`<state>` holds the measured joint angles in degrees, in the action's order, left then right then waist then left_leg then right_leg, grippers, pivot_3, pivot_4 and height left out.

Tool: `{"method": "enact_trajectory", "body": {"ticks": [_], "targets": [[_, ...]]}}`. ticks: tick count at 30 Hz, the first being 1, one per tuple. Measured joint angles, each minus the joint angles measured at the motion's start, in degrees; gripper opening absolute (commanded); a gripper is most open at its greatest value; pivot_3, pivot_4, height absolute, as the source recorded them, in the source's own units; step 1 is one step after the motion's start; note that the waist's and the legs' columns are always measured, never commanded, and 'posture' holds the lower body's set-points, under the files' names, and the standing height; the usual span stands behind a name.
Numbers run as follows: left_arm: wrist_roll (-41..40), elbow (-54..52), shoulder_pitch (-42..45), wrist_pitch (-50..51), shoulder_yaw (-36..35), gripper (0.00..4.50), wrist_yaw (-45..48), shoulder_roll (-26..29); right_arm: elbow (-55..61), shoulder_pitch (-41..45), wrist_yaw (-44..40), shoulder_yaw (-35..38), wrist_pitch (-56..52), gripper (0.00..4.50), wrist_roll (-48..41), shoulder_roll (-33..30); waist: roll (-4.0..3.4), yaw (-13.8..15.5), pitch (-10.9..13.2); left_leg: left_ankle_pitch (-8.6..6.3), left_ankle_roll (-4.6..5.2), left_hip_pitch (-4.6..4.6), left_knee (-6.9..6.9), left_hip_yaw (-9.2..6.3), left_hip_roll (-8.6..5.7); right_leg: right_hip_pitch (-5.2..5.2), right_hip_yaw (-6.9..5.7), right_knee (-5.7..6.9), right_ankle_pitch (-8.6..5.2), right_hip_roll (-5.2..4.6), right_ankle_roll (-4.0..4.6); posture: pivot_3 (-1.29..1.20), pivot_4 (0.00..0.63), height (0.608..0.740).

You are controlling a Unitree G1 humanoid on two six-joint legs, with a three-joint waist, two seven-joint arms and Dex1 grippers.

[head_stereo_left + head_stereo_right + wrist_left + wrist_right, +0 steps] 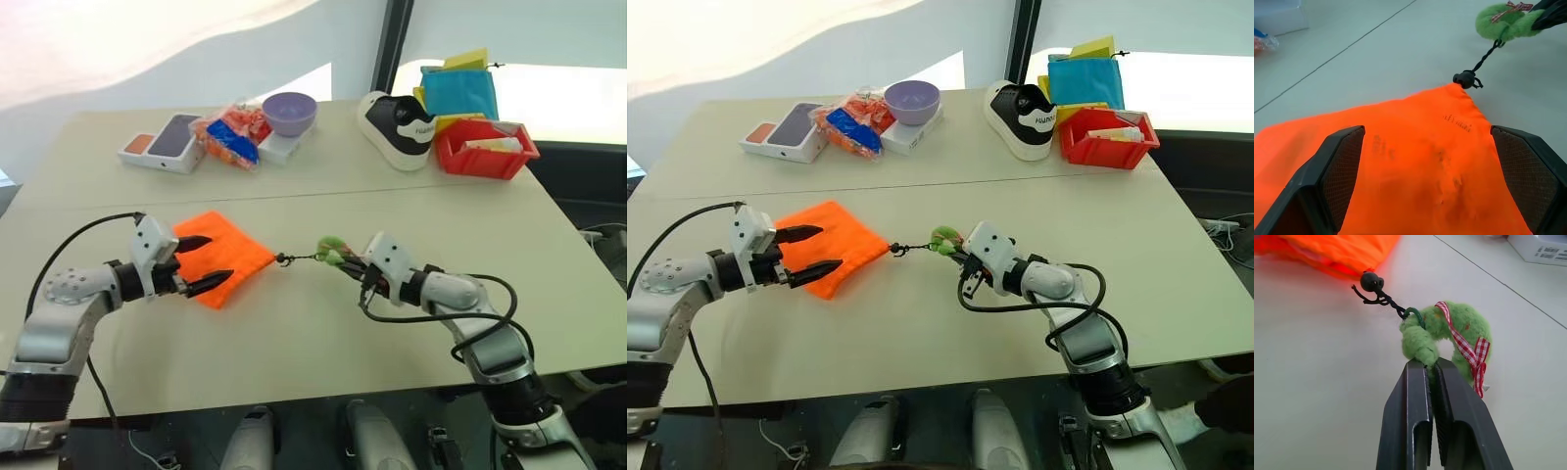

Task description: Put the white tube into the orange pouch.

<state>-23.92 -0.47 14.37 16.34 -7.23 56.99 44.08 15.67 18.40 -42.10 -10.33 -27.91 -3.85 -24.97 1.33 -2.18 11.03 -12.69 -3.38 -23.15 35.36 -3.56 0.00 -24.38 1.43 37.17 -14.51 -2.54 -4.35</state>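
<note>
Head views: pale beige bench (323, 323) fills most of frame. Bright orange soft fabric pouch (220, 257) lies flat, centre-left. Thin black cord (299, 258) runs right from its cinched corner to a fuzzy green tassel ring (331, 251) w/ red-checked ribbon. Left gripper (208, 262), left of centre, has black fingers spread wide, one over the pouch's upper edge, one over its lower edge; holding nothing. Right gripper (350, 262), centre, is pinched closed on the tassel. Along the far edge, upper part of frame: white phone box (167, 143), orange-and-blue snack packet (231, 136), lilac bowl (289, 113), white-and-black shoe (397, 129), red bin (484, 149), blue and yellow bags (458, 88). White tube: can't find it.

Left wrist view: orange pouch covers lower half, between the two wide-apart fingers (1342, 169); black cord stopper (1465, 79) at its corner, tassel in upper right.

Right wrist view: closed fingers (1410, 416) clamp the green tassel at centre; pouch in upper left.
</note>
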Motion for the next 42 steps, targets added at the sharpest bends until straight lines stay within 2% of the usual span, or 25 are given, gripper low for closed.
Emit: {"method": "enact_trajectory", "body": {"ticks": [8, 11, 18, 23, 32, 42], "targets": [[3.44, 7.17, 10.64, -2.58, 8.07, 4.40, 6.95, -2.39, 0.15, 0.69, -0.98, -0.57, 0.19, 0.04, -1.49, -0.98, 0.00, 0.10, 0.00, 0.00, 0.01, -0.09, 0.27, -0.03, -0.01, 0.02, -0.04, 0.09, 0.07, 0.04, -0.12, 0.00, 0.150, 0.740], [6.46, 17.24, 19.37, -5.44, 12.76, 4.40, 12.96, -4.02, -0.28, 1.58, -1.02, -1.04, 0.71, 0.04, -1.47, -1.03, 0.00, 0.15, 0.00, 0.00, 0.01, -0.16, 0.46, -0.05, -0.02, 0.03, -0.06, 0.13, 0.11, 0.08, -0.19, 0.00, 0.150, 0.740], [12.38, 38.79, 32.92, -14.54, 17.78, 4.40, 22.57, -9.57, -0.94, 2.17, -0.80, -1.88, 1.37, 0.04, -1.11, -1.09, 0.01, 0.00, 0.01, -0.02, 0.05, -0.25, 0.67, -0.05, -0.03, 0.04, -0.06, 0.14, 0.15, 0.08, -0.27, 0.00, 0.150, 0.740], [16.11, 48.47, 39.48, -20.40, 19.85, 4.40, 28.16, -11.92, -0.87, 2.17, 0.20, -2.41, 2.03, 0.04, -0.77, -1.08, 0.01, -0.15, 0.01, -0.04, 0.07, -0.25, 0.68, -0.05, -0.03, 0.04, -0.06, 0.16, 0.15, 0.08, -0.30, 0.00, 0.150, 0.740], [21.75, 60.18, 43.52, -27.26, 21.16, 4.40, 31.82, -15.00, 0.93, 0.80, 1.31, -2.96, 2.44, 0.04, 0.38, -1.13, 0.01, 0.03, 0.01, -0.05, 0.09, -0.27, 0.77, -0.08, -0.06, 0.06, -0.05, 0.19, 0.17, 0.07, -0.35, 0.00, 0.150, 0.740], [23.50, 64.72, 46.10, -28.35, 20.83, 4.40, 31.96, -16.44, 2.13, 0.08, 1.40, -3.15, 2.45, 0.04, 0.96, -1.17, 0.01, 0.04, 0.01, -0.05, 0.09, -0.26, 0.80, -0.09, -0.07, 0.08, -0.05, 0.23, 0.18, 0.06, -0.38, 0.00, 0.150, 0.740]]}}
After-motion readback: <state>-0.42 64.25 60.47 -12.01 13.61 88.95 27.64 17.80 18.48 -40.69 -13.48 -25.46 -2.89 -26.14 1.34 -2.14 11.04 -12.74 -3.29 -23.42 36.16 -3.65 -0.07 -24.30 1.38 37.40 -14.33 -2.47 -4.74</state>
